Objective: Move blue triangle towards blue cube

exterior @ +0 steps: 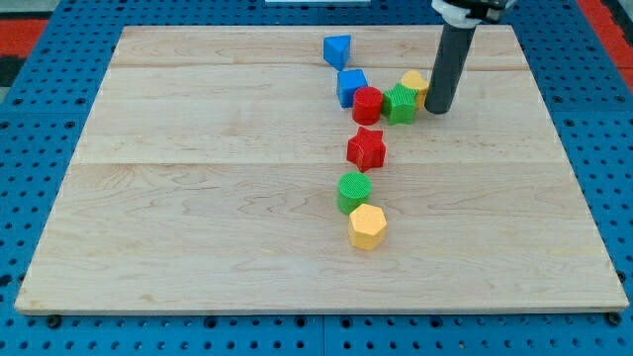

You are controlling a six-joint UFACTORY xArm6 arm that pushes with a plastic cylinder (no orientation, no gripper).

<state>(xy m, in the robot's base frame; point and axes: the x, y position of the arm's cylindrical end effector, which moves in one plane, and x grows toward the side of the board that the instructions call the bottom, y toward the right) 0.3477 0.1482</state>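
The blue triangle (337, 49) lies near the board's (198, 198) top edge, at 11 o'clock from the blue cube (350, 86), close but apart. Its apex appears to point toward 9 o'clock; its long axis cannot be told. The red cylinder (368, 104) touches the cube at 5 o'clock. My tip (438, 110) rests at 3 o'clock of the green block (401, 103), beside the yellow block (415, 84). The rod has 0 jaws and holds nothing.

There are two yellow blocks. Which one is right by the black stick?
The upper yellow block, beside the green one, sits right against my tip. The other yellow block lies far lower, below the green cylinder.
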